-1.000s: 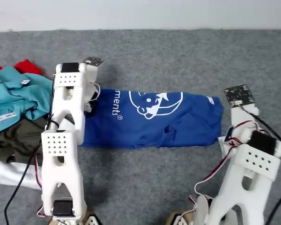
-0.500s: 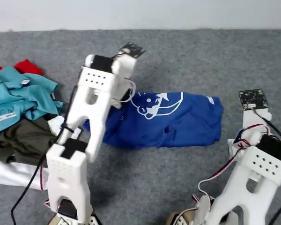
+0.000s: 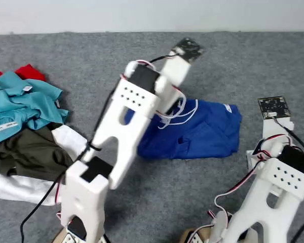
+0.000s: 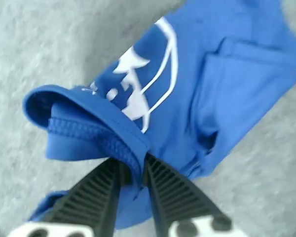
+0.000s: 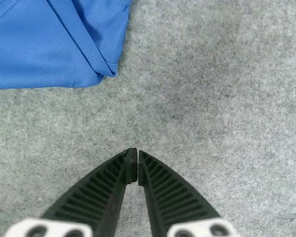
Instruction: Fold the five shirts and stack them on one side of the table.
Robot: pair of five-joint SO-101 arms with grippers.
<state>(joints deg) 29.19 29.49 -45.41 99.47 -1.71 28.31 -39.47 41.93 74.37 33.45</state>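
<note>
**Left gripper clamped on blue shirt; right gripper closed over bench**

**High view.** The left arm (image 3: 131,106) is extending over the middle of the bench (image 3: 243,66) and covering the left part of the blue shirt (image 3: 207,131). The right part of the shirt is lying flat at mid-bench. The right arm (image 3: 273,177) is standing near the right edge of the bench, beside the shirt's right end. At the left edge, a heap of garments is lying: a teal shirt (image 3: 20,101) on top, a red shirt (image 3: 29,72) toward the far edge, and an olive shirt (image 3: 25,152) and a white shirt (image 3: 10,185) toward the near edge.

**Left wrist view.** The left gripper (image 4: 133,165) is clamping a bunched, hemmed fold of the blue shirt (image 4: 227,84) between its jaws. The fold is arching up beside the white printed graphic, and the rest of the cloth is spreading out on the bench.

**Right wrist view.** The right gripper (image 5: 136,158) is hanging over the grey bench surface with its jaws pressed together. A corner of the blue shirt (image 5: 44,44) is lying apart from it.
</note>
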